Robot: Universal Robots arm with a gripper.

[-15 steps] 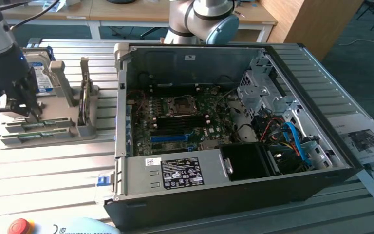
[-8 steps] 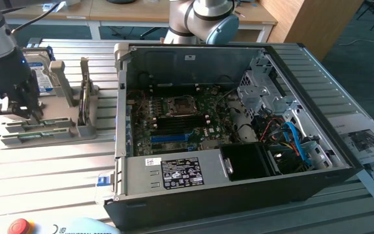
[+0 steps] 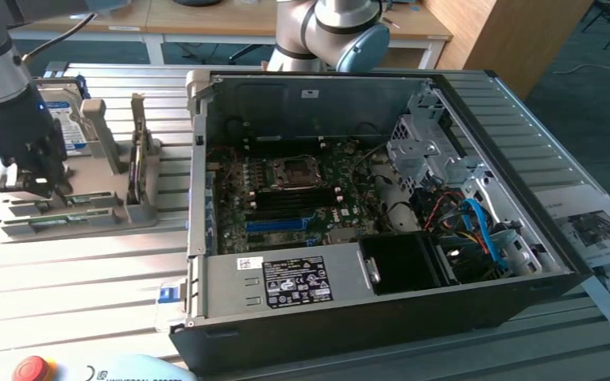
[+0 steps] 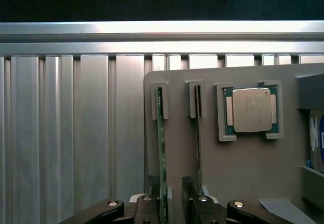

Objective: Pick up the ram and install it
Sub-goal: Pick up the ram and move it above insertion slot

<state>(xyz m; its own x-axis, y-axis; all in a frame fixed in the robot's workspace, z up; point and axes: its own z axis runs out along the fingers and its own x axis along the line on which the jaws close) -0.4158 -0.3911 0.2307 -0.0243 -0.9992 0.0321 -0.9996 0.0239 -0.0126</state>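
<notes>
Between the parted end effector (image 4: 172,206) fingers stands the ram (image 4: 161,148).

We look at the bench from two places. The exterior view sits high off the near side of the slatted table (image 3: 72,294). It tilts down and across the table toward the arm (image 3: 332,32) mounted at the far edge. It stands back enough to take in the whole open computer case (image 3: 390,333) and, on the exterior view's left, the grey holder (image 3: 104,218). The wrist view rides just behind the gripper (image 4: 171,206) and faces straight down, close over that holder (image 4: 243,168). Both views share the holder, the slats beside it and the gripper (image 3: 38,178).
</notes>
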